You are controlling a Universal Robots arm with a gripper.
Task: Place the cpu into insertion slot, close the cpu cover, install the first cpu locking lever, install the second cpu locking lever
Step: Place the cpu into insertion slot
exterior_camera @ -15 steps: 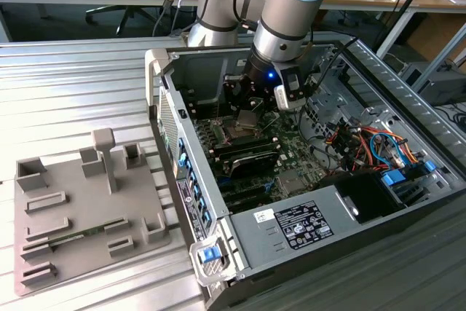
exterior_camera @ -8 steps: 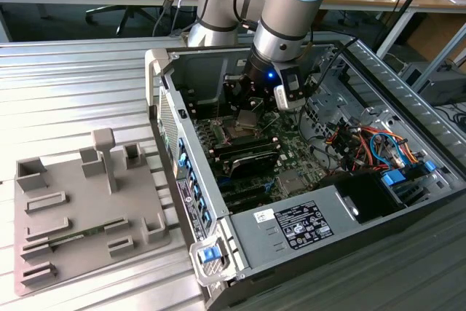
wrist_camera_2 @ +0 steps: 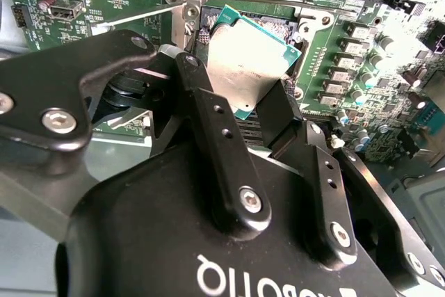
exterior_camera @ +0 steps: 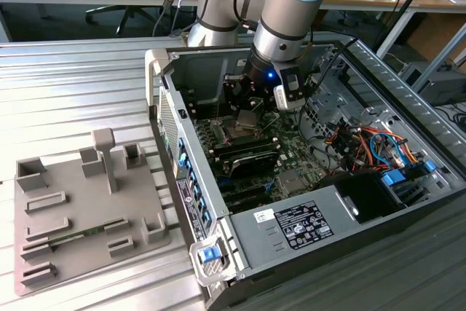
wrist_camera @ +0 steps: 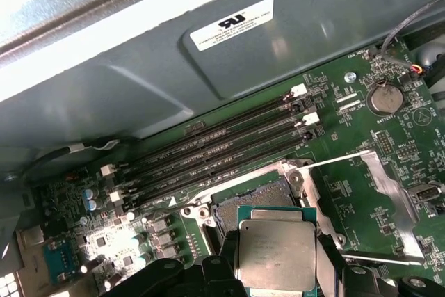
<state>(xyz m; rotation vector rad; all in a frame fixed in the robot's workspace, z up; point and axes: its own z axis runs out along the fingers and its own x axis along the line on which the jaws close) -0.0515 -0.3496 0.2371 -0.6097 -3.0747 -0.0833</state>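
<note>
Currently: gripper, upper centre of exterior view, inside open computer case; clenched on opposite edges of cpu, metal face up. Cpu held just above insertion slot, apparently not seated. Cpu cover swung aside, leaving socket clear for chip

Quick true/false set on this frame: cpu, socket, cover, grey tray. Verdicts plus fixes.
1. The gripper is clamped on the cpu. True.
2. The cpu cover is shut over the insertion slot. False: it is swung open beside the uncovered slot.
3. Long black memory slots run alongside the insertion slot. True.
4. The grey fixture tray sits inside the computer case. False: it lies outside the case, at the exterior view's left.
</note>
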